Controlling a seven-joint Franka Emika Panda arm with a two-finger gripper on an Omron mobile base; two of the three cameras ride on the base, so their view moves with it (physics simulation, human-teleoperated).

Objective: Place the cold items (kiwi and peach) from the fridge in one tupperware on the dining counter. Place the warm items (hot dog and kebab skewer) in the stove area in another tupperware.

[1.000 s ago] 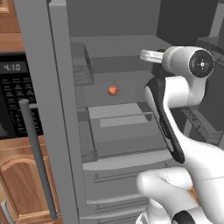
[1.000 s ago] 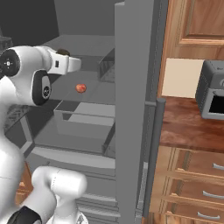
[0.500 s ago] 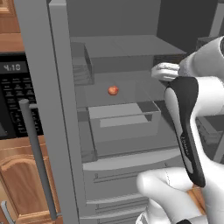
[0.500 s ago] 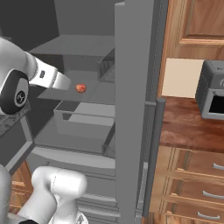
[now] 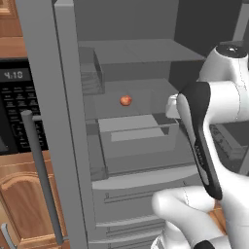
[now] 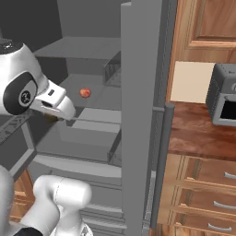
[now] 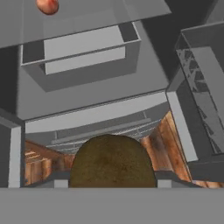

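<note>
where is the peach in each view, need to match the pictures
Left base view: the peach lies on the fridge shelf, centre-left, above the grey drawer.
Right base view: upper left, on the shelf behind the arm.
Hand view: at the top edge, left.
Shared landmark: the grey drawer just below the peach's shelf.

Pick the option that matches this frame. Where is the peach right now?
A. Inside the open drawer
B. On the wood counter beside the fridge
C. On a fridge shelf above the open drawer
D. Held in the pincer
C: the peach sits on a grey shelf of the fridge above the open drawer, while the pincer holds the brown kiwi instead.
</note>
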